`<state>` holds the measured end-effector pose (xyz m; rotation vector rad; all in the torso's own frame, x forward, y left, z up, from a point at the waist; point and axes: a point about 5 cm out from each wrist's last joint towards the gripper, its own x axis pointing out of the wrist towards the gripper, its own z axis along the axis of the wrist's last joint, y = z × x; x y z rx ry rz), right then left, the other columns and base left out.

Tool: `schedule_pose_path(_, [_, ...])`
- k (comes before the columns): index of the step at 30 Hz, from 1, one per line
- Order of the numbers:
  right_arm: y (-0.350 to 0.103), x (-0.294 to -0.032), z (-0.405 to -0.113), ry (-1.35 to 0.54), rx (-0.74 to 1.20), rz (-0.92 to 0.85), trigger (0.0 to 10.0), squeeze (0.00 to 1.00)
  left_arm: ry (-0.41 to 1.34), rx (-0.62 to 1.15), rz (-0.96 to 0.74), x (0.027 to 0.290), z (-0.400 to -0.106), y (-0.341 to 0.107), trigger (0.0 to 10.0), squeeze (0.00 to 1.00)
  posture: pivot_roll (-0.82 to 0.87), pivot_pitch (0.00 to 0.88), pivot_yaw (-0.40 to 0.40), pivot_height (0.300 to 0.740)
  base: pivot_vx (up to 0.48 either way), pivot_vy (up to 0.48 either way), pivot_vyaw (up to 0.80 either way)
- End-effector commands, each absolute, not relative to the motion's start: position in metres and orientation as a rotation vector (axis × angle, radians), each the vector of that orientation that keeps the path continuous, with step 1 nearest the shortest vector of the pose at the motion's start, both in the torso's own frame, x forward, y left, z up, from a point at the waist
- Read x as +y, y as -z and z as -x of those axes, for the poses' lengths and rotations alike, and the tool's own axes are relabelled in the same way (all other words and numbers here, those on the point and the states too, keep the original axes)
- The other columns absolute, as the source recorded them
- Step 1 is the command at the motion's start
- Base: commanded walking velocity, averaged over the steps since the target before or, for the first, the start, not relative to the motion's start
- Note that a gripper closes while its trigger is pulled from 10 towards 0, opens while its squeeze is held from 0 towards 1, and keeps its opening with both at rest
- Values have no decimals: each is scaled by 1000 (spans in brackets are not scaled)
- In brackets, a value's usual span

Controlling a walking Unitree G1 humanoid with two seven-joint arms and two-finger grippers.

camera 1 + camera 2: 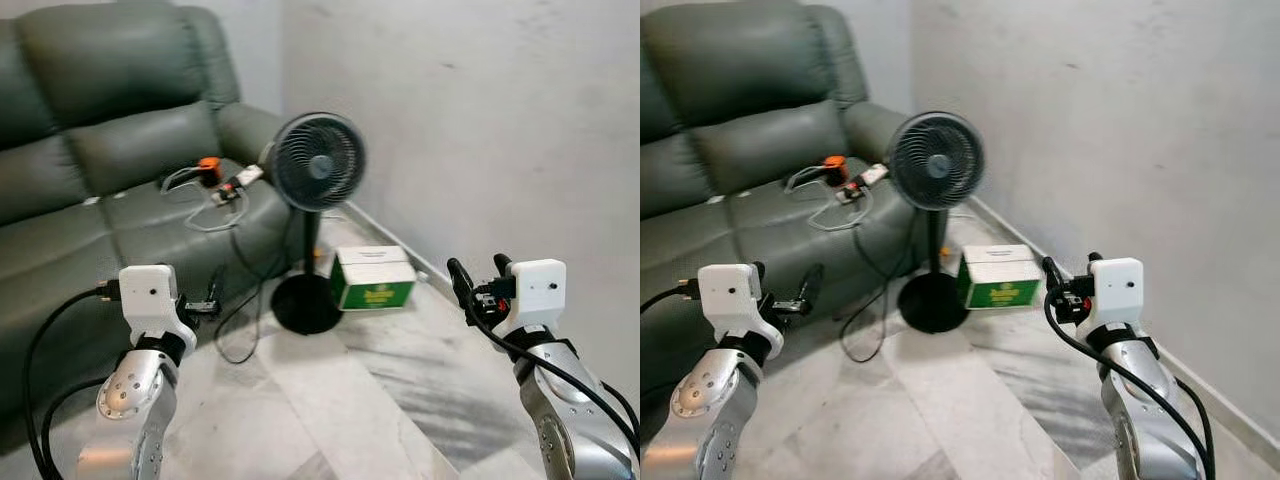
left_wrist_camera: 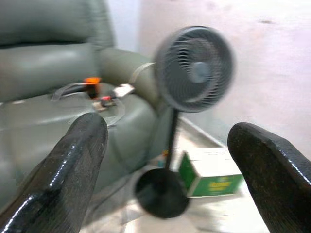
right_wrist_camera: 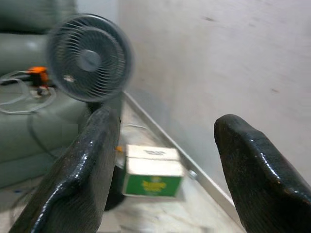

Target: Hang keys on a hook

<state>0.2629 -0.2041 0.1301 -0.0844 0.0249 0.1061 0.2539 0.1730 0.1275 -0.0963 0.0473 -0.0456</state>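
Keys: can't be made out in these views. Left gripper (image 2: 165,160) and right gripper (image 3: 163,165) w/ jaws spread, holding nothing, raised over marble floor (image 1: 330,400). Beyond: black pedestal fan (image 1: 318,162), green-white box (image 1: 372,279), green sofa (image 1: 90,150) w/ cables.

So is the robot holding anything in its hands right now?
No. Both hands are open and empty: the left hand and the right hand are raised towards the fan, with nothing between their fingers.
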Motion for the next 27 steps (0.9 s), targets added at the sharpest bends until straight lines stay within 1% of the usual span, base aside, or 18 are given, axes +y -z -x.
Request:
schedule_pose_path(1, [-134,-206,-264,-99,21,91,10000,0,37,55,96,173,-255,-127,10000,0,15,0,-14,740,0,0,-800])
schedule_pose_path(9, [-134,-206,-264,-98,24,91,10000,0,30,54,121,175,-257,-126,10000,0,15,0,-14,740,0,0,-800])
schedule_pose_path(12, [-134,-206,-264,-97,25,93,10000,0,27,51,114,177,-259,-126,10000,0,15,0,-14,740,0,0,-800])
schedule_pose_path(14, [-134,-206,-266,-97,26,94,10000,0,24,58,153,181,-261,-124,10000,0,15,0,-14,740,0,0,-800])
schedule_pose_path(17, [-135,-206,-266,-96,26,93,10000,0,20,60,145,183,-261,-124,10000,0,15,0,-14,740,0,0,-800])
schedule_pose_path(27, [-133,-207,-268,-57,37,88,10000,0,40,86,190,181,-262,-122,10000,0,11,0,-12,740,0,0,-796])
